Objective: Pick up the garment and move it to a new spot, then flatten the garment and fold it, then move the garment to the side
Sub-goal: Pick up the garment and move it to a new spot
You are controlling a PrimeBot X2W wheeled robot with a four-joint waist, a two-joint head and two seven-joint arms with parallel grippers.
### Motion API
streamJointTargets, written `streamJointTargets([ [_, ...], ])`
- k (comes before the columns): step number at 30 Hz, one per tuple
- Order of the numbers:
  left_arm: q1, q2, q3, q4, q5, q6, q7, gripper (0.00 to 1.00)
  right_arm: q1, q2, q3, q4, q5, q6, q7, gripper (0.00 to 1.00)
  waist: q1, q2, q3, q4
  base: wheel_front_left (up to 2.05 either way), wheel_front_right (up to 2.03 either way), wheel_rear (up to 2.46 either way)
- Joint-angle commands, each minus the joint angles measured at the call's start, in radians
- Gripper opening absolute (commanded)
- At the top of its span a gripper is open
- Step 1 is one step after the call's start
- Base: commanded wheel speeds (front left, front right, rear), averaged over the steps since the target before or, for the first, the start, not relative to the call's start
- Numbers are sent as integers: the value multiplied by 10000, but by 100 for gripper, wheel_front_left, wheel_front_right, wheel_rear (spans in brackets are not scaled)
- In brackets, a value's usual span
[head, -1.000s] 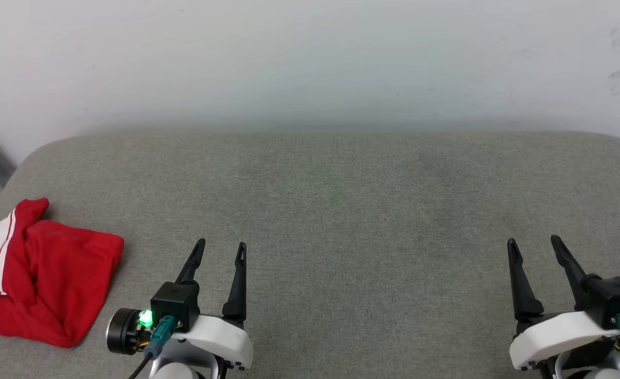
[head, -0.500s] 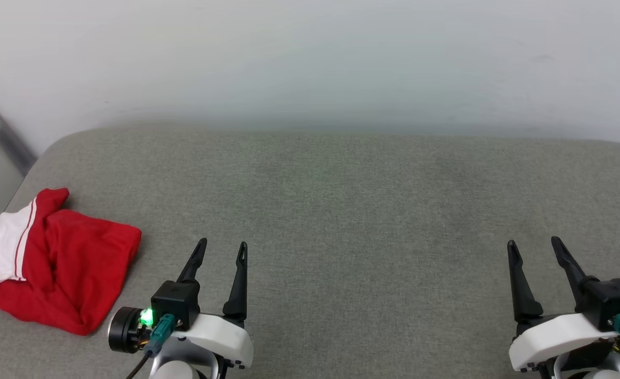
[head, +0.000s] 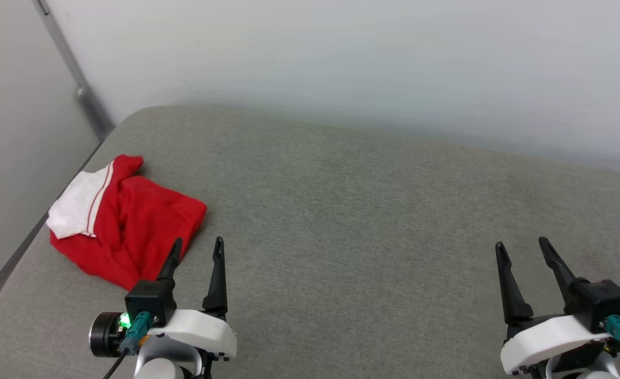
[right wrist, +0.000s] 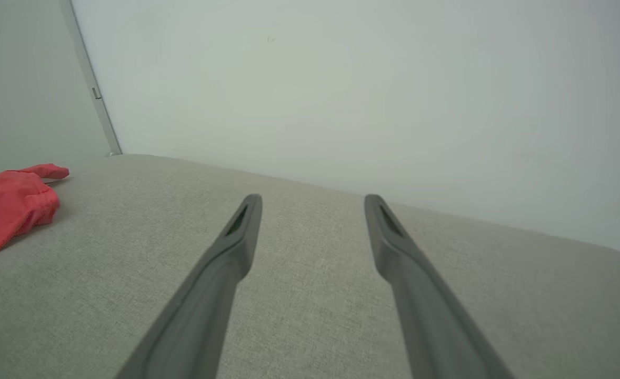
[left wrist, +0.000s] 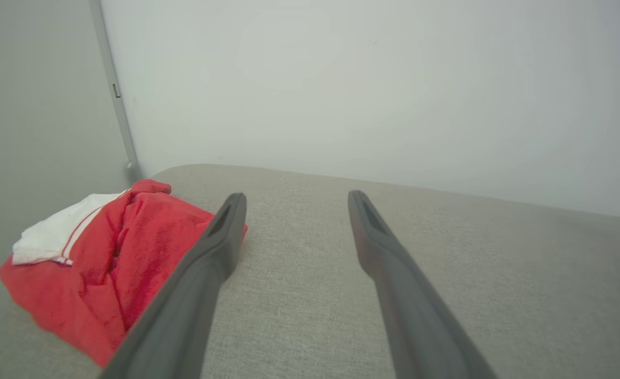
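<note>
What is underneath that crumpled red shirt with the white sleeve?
The crumpled red shirt with a white sleeve lies on the grey fabric-covered surface, near its left edge. The patch beneath, and anything within its folds, is covered from view.

The light is soft and even, shadows are faint, and the fingers (left wrist: 194, 295) look blurry near the camera

Surfaces: garment (head: 141, 226) is soft red cloth, matt, lightly napped, and its white sleeve looks like smoother knit. desk (head: 368, 210) has a grey woven cloth cover, matt, fine rough weave. left hand (head: 198, 240) and right hand (head: 520, 242) have fingers (left wrist: 205, 273) of smooth, matt dark plastic and shells (head: 194, 329) of white plastic, slightly glossy. wall (head: 341, 52) is smooth, matt.
</note>
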Motion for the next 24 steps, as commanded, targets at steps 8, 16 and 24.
streamJointTargets([
  [8,162,189,483,-9,31,144,-27,100,-46,21,253,-84,71,-3,41,100,0,0,-55,1740,0,0,0],
  [16,273,275,757,-63,47,151,-27,100,-98,22,431,-170,11,-3,110,100,0,0,-50,2360,0,0,0],
  [24,-144,334,882,27,-54,106,-27,100,-180,19,545,-276,-17,-3,202,100,0,0,89,2308,0,0,0],
])
